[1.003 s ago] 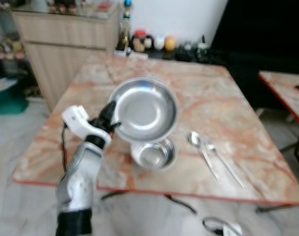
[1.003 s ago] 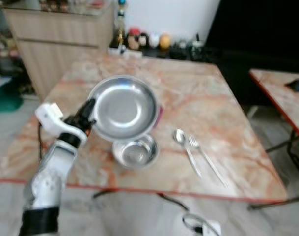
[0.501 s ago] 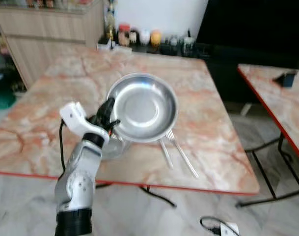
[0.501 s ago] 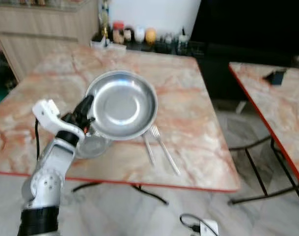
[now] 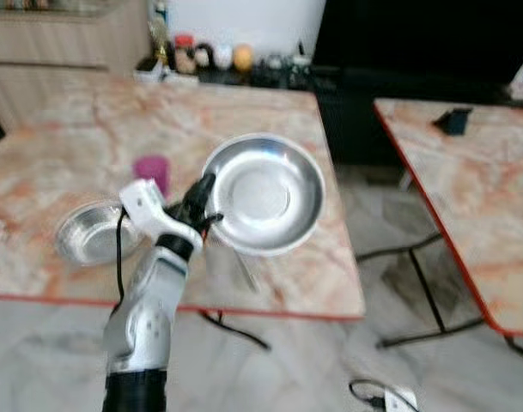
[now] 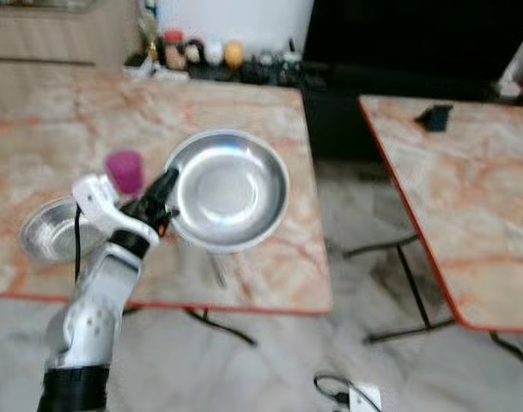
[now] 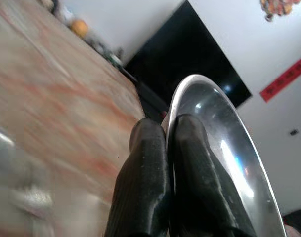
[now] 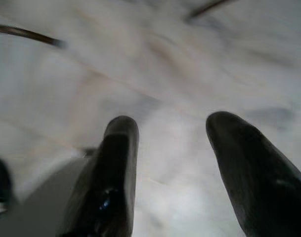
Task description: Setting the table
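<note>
The marble-patterned surface point(image 5: 63, 137) carries a small steel bowl point(image 5: 91, 232) near its front edge and a magenta cup point(image 5: 149, 171) just behind it. Above the surface's right part, a round steel plate point(image 5: 265, 193) is held tilted, its rim clamped by the left pincer point(image 5: 203, 199). The right pincer point(image 8: 167, 163) hangs over pale floor, fingers spread apart.
</note>
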You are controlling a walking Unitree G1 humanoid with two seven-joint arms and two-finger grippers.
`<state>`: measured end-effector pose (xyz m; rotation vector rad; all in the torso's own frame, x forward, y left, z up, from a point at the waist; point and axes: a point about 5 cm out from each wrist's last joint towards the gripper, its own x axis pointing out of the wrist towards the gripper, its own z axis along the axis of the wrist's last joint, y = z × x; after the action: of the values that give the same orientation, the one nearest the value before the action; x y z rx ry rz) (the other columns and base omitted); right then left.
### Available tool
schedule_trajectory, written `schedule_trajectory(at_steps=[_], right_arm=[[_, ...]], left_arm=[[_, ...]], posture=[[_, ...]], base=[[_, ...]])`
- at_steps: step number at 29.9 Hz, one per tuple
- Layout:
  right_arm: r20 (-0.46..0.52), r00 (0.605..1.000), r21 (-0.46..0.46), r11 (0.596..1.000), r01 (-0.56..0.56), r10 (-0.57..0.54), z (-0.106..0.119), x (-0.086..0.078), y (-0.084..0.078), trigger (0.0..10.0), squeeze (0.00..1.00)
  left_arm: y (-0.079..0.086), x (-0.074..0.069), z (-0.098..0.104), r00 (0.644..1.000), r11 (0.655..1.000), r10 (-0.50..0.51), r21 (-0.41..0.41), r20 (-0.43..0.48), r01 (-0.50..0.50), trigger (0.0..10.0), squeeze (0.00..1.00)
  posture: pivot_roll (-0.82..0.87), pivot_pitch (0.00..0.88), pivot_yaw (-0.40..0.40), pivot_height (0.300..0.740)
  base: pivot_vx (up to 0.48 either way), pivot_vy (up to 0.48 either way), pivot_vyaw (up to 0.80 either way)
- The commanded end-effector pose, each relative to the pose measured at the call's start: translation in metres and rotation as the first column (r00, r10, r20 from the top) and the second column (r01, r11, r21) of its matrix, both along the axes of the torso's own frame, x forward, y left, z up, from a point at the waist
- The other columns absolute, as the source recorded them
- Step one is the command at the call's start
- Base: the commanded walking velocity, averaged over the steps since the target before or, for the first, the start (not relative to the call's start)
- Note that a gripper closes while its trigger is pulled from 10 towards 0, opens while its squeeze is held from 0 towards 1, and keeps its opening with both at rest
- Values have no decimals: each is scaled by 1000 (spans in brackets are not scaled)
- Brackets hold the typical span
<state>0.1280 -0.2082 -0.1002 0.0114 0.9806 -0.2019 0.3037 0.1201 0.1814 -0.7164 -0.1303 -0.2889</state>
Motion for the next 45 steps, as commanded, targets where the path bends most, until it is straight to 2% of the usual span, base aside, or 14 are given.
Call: schedule_trajectory(at_steps=[1, 12, 16, 21, 45], right_arm=[[13, 1000, -8, 1000, 6, -6, 2, 4, -3, 10000, 0], [12, 1000, -12, 1000, -3, 4, 2, 5, -2, 10000, 0], [15, 1000, -12, 1000, -12, 12, 2, 6, -2, 10000, 0], [16, 1000, -10, 1000, 2, -2, 2, 5, -2, 10000, 0], [18, 1000, -5, 1000, 9, -9, 2, 5, -1, 10000, 0]], left_arm=[[-1, 1, 9, 999, 1000, -6, 25, 42, 5, 10000, 0], [-3, 1, 6, 999, 999, -17, 37, 33, 16, 10000, 0], [-4, 0, 5, 999, 999, -21, 37, 31, 20, 10000, 0], [-5, 0, 4, 999, 998, -26, 61, 31, 25, 10000, 0], [-5, -1, 1, 999, 997, -32, 71, 21, 30, 10000, 0]], posture=[[120, 0, -92, 731], [108, 0, -86, 731], [103, 0, -83, 731], [102, 0, -82, 731], [100, 0, -81, 731]], base=[[0, -382, 0], [0, -383, 0], [0, -386, 800], [0, -383, 0], [0, -383, 0]])
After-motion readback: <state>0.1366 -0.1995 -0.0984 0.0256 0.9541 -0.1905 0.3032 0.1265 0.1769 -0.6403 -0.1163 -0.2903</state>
